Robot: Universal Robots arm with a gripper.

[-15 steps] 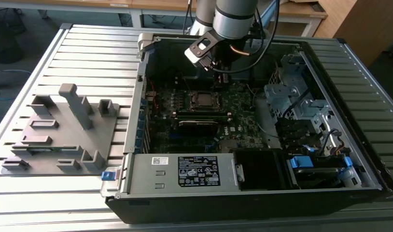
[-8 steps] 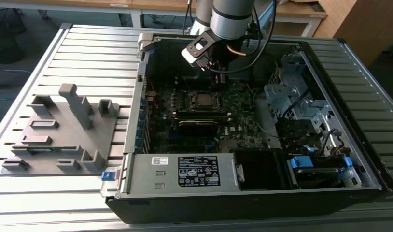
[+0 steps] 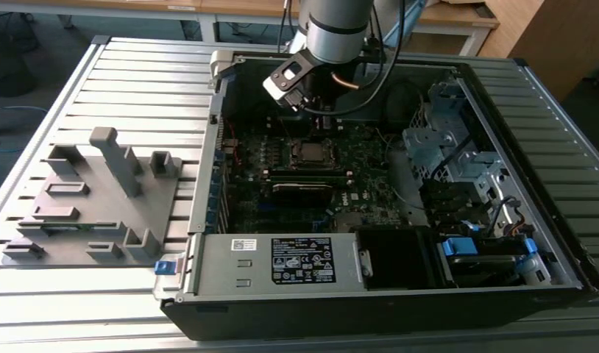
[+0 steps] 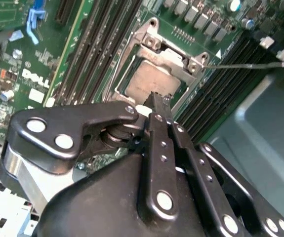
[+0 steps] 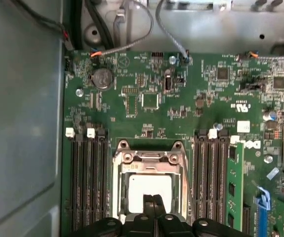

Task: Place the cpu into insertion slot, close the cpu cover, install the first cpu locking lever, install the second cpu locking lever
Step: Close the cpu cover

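Note:
The cpu [image 5: 149, 186], a dull silver square, lies in the insertion slot [image 5: 123, 195] on the green motherboard. The cpu cover [image 5: 149, 159] is down flat around it, its window framing the chip; the second wrist view also shows the cpu [image 4: 149, 81] and the cover [image 4: 177, 58]. A thin silver locking lever [image 4: 245, 64] sticks out from a socket corner across the memory slots. My gripper [image 5: 153, 200] hangs just above the cpu's edge, fingers pressed together with nothing between them. In the exterior view the gripper [image 3: 317, 118] is inside the open case, over the socket [image 3: 310, 152].
Black memory slots [image 5: 87, 182] flank the socket, with one green memory module [image 5: 235, 182] installed. The case holds a power supply [image 3: 290, 261], a drive cage [image 3: 447, 147] and cables [image 5: 127, 44]. A grey fixture [image 3: 93, 198] stands on the slatted table at the exterior view's left.

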